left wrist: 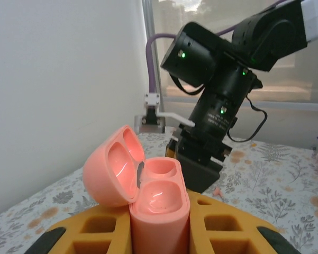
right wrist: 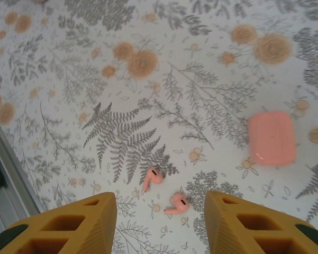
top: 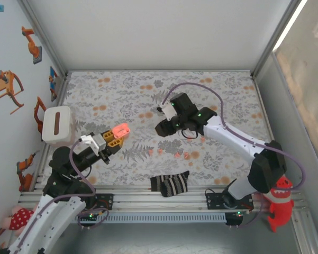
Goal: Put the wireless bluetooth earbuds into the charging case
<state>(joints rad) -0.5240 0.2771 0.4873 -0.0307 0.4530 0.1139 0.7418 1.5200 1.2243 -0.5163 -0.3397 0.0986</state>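
Looking down through the right gripper (right wrist: 159, 225) first: hanging over the floral cloth (right wrist: 69, 79) with its chunky yellow fingers (right wrist: 84, 222) spread wide apart. Spotted two earbuds (right wrist: 151, 179) lying on that cloth right below the gap, close together but not touching. Tiny coral-pink things with a rounded bulb, a short stem and a dark tip. Also got a closed case (right wrist: 272, 137) lying flat on the cloth further out, off to the right in that wrist view, well apart from the buds. Smooth, salmon pink, rounded rectangle, a bit shiny.

From the top camera: pointing down near the middle of the cloth, with a few little coral nubs scattered just on the near side of it.

Over to the left gripper (left wrist: 159, 238): clamped tight on the charging case (left wrist: 159, 211), holding it upright between yellow pads (left wrist: 69, 232) full of square cut-outs. Got the lid (left wrist: 114, 169) flipped open and leaning back to the left. Two glossy moulded wells in the base, two matching hollows in the lid, just bare pink plastic inside. Held up off the cloth, well apart from the earbuds.

Elsewhere: striped socks (top: 170, 183) crumpled by the near edge, white container (top: 56, 125) with a slot on top by the left wall.
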